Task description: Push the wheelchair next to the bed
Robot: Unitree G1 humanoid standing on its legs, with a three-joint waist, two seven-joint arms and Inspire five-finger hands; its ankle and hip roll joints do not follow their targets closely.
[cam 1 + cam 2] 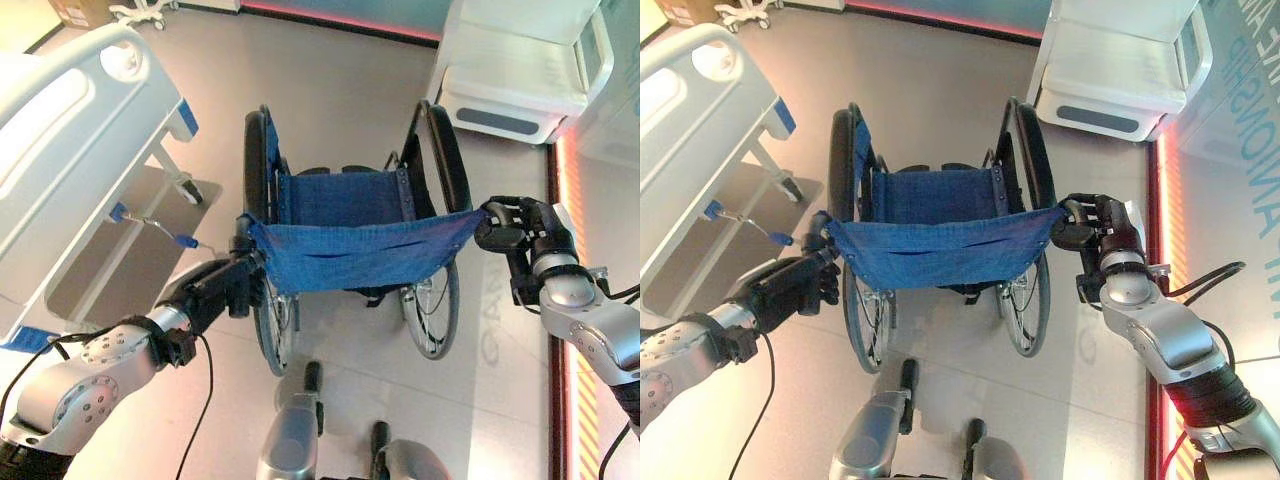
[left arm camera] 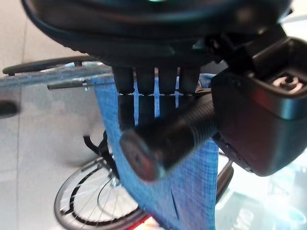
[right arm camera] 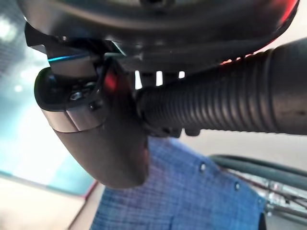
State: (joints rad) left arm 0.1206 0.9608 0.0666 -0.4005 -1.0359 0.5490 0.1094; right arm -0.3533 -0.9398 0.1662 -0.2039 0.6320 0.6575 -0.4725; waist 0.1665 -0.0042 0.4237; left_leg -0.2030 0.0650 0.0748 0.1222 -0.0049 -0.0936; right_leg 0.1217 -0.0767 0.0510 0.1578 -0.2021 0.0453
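Wheelchair (image 1: 350, 240) stands in the middle of the floor (image 1: 340, 90), seen from behind, with its blue cloth back turned to the robot and the blue seat beyond it. Fingers of the left hand (image 1: 225, 285) are curled round the left push grip (image 2: 165, 143), and the thumb closes on it from the other side (the left wrist view shows the ribbed dark grip passing through the hand). Fingers of the right hand (image 1: 1100, 225) are wrapped in the same way round the right grip (image 3: 225, 103), at the other top corner of the cloth back. Both big wheels rest on the floor, one on each side of the seat.

To the left of the wheelchair stands the bed (image 1: 70, 130), white with blue parts, apart from the chair; its foot end is nearest the left wheel. Beyond the chair on the right is a white unit (image 1: 520, 70). Pale glossy floor runs through the room, and a red lit strip (image 1: 560, 180) follows its right edge.
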